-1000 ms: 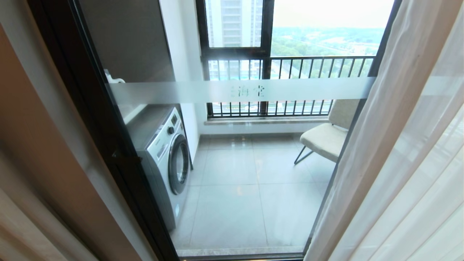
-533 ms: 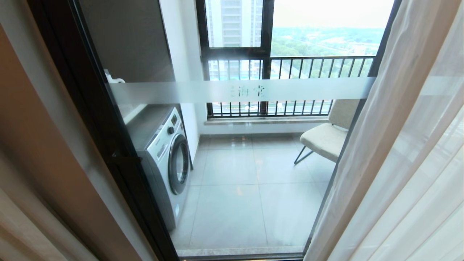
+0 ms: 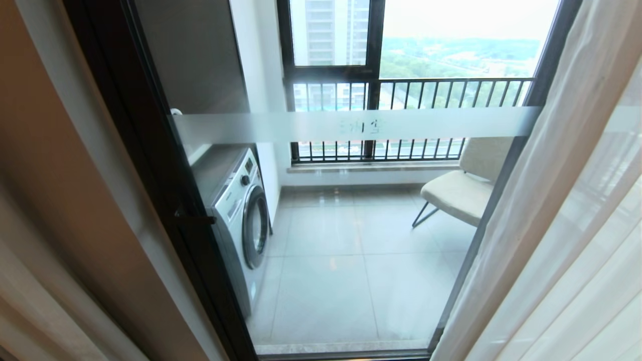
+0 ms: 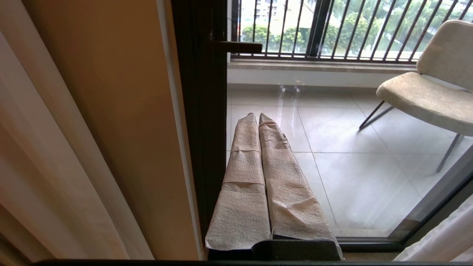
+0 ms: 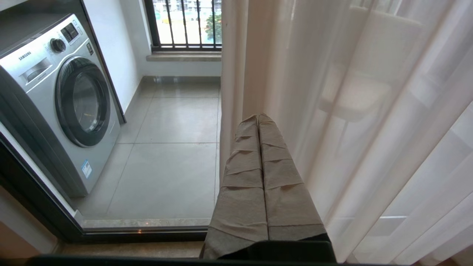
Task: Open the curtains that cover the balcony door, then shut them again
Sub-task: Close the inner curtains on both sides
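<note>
The balcony door (image 3: 351,235) is clear glass in a black frame (image 3: 150,150), with a frosted band (image 3: 351,125) and a small black handle (image 3: 195,219). The glass is uncovered in the middle. A white sheer curtain (image 3: 562,225) hangs over its right side, and a pale drape (image 3: 25,301) hangs at the far left. My left gripper (image 4: 257,115) is shut and empty, low beside the frame (image 4: 201,129) under the handle (image 4: 236,47). Shut and empty too, my right gripper (image 5: 258,117) sits right at the sheer curtain's (image 5: 369,111) edge. Neither arm shows in the head view.
Behind the glass stand a silver washing machine (image 3: 241,220) on the left and a beige chair (image 3: 461,193) on the right, on grey tiles. A barred railing (image 3: 411,95) and window close the balcony's far side. A tan wall (image 4: 103,111) flanks the frame.
The whole head view has slid a little to the right, so the camera has moved. Curtains and door stand as before.
</note>
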Robot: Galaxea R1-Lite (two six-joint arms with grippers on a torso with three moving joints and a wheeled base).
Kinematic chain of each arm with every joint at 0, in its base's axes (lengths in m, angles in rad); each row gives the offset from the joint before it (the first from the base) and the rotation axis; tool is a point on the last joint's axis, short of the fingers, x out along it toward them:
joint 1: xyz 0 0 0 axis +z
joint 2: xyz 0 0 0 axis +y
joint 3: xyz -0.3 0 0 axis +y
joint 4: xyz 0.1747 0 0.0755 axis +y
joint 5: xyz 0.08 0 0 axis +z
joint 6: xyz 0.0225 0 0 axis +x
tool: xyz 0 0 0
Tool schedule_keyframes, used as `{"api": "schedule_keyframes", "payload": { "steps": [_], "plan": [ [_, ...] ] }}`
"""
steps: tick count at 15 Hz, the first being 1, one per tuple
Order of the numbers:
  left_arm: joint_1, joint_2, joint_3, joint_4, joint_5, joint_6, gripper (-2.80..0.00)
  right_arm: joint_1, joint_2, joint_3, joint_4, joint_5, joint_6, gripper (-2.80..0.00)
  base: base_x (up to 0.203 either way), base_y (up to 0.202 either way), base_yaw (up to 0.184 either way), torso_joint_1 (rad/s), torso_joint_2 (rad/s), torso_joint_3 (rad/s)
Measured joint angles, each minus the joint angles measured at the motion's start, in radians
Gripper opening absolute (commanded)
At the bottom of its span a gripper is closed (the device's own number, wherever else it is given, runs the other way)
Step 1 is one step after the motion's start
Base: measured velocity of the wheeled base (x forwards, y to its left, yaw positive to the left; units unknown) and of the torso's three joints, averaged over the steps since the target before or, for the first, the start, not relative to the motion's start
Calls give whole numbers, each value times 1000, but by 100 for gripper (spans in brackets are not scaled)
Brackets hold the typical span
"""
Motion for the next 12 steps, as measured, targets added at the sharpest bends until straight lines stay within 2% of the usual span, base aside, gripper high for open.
{"api": "schedule_keyframes", "payload": {
  "steps": [4, 12],
  "plan": [
    [0, 0, 0, 0, 0, 0, -280, -1, 0, 0, 0, 0, 0, -280, 0, 153, -1, 1, 2, 4],
    [1, 0, 0, -1, 0, 0, -280, 0, 0, 0, 0, -1, 0, -280, 0, 0, 0, 0, 0, 0]
  ]
}}
